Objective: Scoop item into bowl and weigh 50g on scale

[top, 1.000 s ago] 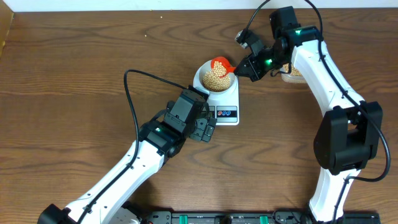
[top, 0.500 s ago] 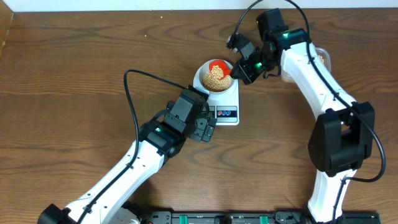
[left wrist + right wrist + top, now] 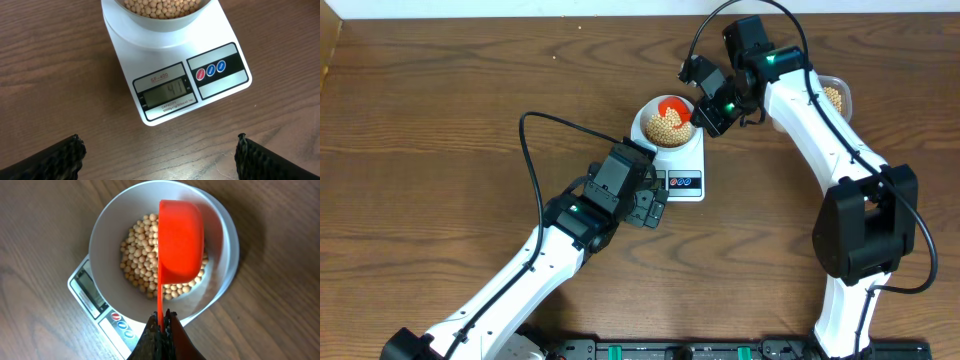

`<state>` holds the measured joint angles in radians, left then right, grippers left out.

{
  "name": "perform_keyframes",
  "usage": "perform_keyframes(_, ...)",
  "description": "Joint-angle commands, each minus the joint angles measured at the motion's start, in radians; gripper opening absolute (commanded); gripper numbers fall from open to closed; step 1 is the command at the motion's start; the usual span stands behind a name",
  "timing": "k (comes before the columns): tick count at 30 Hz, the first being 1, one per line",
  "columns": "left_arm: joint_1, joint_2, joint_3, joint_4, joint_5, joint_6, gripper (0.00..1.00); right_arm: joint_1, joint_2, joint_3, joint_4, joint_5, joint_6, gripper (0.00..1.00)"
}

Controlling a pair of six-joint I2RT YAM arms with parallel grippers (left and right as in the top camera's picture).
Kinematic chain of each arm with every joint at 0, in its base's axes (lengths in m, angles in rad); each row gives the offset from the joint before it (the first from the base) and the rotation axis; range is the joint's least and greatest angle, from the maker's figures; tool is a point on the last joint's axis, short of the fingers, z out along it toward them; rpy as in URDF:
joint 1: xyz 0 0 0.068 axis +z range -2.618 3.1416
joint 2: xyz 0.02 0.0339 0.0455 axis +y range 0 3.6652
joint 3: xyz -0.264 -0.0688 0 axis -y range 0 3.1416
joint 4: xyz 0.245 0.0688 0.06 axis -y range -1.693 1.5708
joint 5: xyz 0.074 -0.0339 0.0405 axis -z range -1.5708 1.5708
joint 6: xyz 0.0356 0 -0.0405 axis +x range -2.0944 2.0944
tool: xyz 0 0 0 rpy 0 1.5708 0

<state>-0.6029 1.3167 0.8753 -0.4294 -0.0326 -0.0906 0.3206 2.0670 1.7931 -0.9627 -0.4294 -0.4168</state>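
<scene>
Pouring: right gripper (image 3: 161, 319) clamps red scoop (image 3: 181, 240), tipped over bowl (image 3: 107, 235) mid-frame. Scale (image 3: 150, 55) reads about 41. Left gripper (image 3: 159, 147) is wide open and empty. Next likely needs a small top-up of beans (image 3: 137, 265).

White arms (image 3: 510, 285) — black joints (image 3: 865, 235), cables (image 3: 523, 140)

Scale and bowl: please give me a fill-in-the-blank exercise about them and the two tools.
The bowl of beans stands on the ____.
The right tool holds the scoop by its ____.
The left tool, holding nothing, is ____.
Missing words: scale; handle; open.
</scene>
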Motion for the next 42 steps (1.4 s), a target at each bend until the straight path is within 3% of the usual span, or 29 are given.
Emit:
perform_keyframes(1,0.005,0.003,-0.01,0.0,-0.009,-0.001,0.98,0.015,-0.027,0.037,0.003,0.013,-0.019,0.01)
perform_keyframes(28,0.005,0.003,-0.01,0.0,-0.009,-0.001,0.98,0.048,-0.079,0.04,-0.027,0.056,-0.019,0.01)
perform_keyframes(42,0.005,0.003,-0.01,0.0,-0.009,-0.001,0.98,0.02,-0.079,0.04,-0.049,-0.065,0.046,0.01)
